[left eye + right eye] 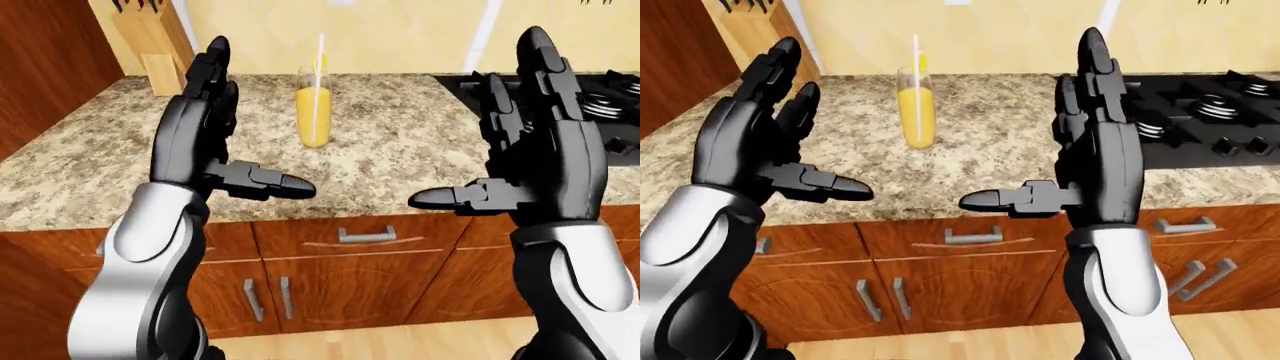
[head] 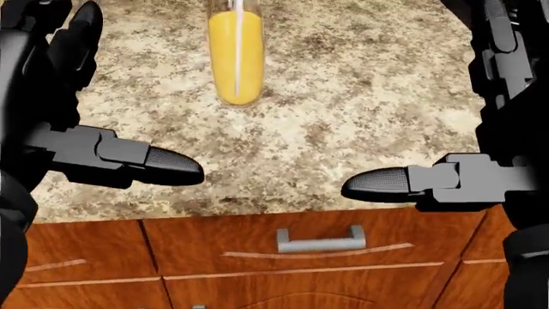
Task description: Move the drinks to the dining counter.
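While I held both arms raised over the granite surface [image 1: 90, 172], my left hand [image 1: 205, 127] and right hand [image 1: 535, 135] stood spread wide, fingers up, thumbs pointing inward, gripping nothing. A glass of orange juice [image 1: 314, 112] with a straw stood upright on the surface between them, apart from both, left of the stove [image 1: 1200, 112].

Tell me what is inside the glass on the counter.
The glass holds orange juice to about two-thirds and a white straw rising above the rim. Nothing else is visible inside.
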You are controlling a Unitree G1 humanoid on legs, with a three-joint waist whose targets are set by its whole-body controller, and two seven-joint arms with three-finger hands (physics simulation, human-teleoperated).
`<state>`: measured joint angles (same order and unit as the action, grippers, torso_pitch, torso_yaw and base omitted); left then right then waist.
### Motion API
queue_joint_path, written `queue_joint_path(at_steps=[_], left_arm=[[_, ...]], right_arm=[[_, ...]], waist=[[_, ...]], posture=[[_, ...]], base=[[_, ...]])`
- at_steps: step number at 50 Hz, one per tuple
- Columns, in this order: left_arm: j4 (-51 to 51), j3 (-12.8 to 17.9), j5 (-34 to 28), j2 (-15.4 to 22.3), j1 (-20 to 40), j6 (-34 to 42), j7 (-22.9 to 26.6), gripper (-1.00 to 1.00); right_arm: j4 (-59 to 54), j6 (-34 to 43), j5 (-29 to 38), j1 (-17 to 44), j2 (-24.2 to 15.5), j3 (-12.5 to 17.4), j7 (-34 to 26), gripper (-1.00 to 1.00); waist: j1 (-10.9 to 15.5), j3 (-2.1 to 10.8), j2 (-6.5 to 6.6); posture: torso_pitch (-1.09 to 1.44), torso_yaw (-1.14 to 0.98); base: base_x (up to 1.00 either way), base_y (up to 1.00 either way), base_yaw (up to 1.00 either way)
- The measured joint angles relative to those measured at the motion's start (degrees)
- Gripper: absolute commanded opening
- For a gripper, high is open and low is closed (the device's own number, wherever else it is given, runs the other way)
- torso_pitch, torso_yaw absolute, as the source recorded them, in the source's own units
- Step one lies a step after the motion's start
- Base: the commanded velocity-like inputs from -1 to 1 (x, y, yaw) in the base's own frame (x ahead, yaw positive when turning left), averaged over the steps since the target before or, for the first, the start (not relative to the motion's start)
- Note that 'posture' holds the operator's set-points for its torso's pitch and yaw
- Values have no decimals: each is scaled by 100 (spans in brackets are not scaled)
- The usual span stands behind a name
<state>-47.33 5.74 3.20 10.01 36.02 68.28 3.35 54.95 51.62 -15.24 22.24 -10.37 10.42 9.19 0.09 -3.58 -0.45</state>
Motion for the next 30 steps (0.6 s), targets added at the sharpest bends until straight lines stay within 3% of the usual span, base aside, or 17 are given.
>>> queue_joint_path(at_steps=[2,4,8,12,16,18,21,28,30], left_arm=[[-82,-58,-20,20,62,-65,0,100],[-104,-80,-20,34,146,-98,19,100],[8,-38,-55,18,18,-13,31,100],[-28,-33,-79,20,70,-9,43,100],[-107,-27,-103,3,119,5,40,100],[-62,-98,-84,-34,45,107,53,100],[9,-144,-49,-30,56,171,90,100],[-139,-44,-76,-12,147,130,67,100],[-65,-63,-76,-24,90,159,63,100]], right_arm=[[56,-14,30,11,11,38,-21,100],[58,-25,46,77,34,68,-30,100],[-37,59,14,-35,78,-29,-67,100],[-8,60,15,54,80,52,-45,100],[19,2,-13,78,53,89,-5,100],[-39,34,-13,-15,57,101,10,100],[-114,126,-4,-21,47,122,41,100],[2,39,27,8,14,53,40,100],[-53,48,41,-11,33,21,20,100]], waist=[[-61,7,195],[-38,105,433],[21,38,377],[47,75,188],[88,17,-188],[74,-27,-96],[42,28,-37],[55,121,-29],[34,55,14]], posture=[[0,0],[0,0],[0,0],[0,0],[0,0],[0,0],[0,0],[0,0],[0,0]], base=[[40,0,0],[41,0,0],[41,0,0],[12,0,0],[0,0,0],[0,0,0],[0,0,0],[3,0,0],[29,0,0]])
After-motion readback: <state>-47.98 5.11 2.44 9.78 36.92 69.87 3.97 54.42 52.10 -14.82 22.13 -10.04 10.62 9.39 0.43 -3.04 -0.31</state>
